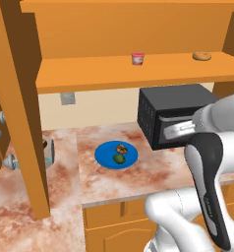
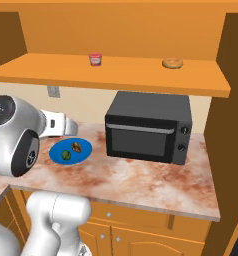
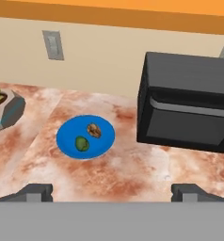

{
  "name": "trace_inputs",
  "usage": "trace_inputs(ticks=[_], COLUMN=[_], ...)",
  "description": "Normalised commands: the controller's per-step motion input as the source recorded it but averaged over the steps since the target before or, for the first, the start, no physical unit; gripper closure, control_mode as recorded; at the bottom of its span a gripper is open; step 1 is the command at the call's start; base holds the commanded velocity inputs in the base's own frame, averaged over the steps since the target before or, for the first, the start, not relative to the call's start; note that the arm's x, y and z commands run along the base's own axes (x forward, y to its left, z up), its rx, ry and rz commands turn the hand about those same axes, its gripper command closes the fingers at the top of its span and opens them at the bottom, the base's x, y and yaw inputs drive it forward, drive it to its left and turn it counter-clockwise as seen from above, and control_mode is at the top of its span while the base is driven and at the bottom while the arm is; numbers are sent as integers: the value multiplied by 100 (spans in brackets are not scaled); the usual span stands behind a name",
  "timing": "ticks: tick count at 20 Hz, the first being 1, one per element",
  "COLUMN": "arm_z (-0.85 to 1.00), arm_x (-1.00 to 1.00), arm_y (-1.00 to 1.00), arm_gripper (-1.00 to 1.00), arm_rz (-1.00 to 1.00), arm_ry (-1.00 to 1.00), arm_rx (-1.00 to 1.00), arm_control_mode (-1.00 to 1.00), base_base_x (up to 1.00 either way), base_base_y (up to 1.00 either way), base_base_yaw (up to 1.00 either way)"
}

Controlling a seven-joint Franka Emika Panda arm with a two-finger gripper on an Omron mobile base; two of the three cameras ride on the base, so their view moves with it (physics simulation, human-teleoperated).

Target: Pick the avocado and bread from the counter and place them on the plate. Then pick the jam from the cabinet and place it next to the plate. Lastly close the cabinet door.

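- Left base view: the plate (image 1: 105,158) lies on the counter (image 1: 153,172) left of the microwave (image 1: 175,115), with the avocado (image 1: 119,158) and bread (image 1: 121,148) on it. The jam (image 1: 137,58) stands on the cabinet (image 1: 119,71) shelf; a roll (image 1: 201,56) lies well right of it.
- Left base view: the cabinet door (image 2: 233,135) stands open at the left.
- Hand view: the gripper (image 3: 111,192) hangs over bare counter near the plate, jaws wide, holding nothing. A planter (image 3: 4,109) sits at the left.
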Motion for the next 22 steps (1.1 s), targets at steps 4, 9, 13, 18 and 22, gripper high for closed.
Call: trace_inputs(ticks=[4,9,13,18,22], arm_z=[44,41,24,20,23], arm_x=[0,0,3,15,26], arm_y=[-2,0,0,0,0], arm_gripper=[-100,-100,-100,-100,-100], arm_rz=[0,0,0,0,0], arm_ry=[-2,-7,-23,-22,-6], arm_rx=[0,0,0,0,0], arm_control_mode=[-100,-100,-100,-100,-100], base_base_x=[0,0,0,0,0], base_base_y=[0,0,0,0,0], base_base_yaw=[0,0,0,0,0])
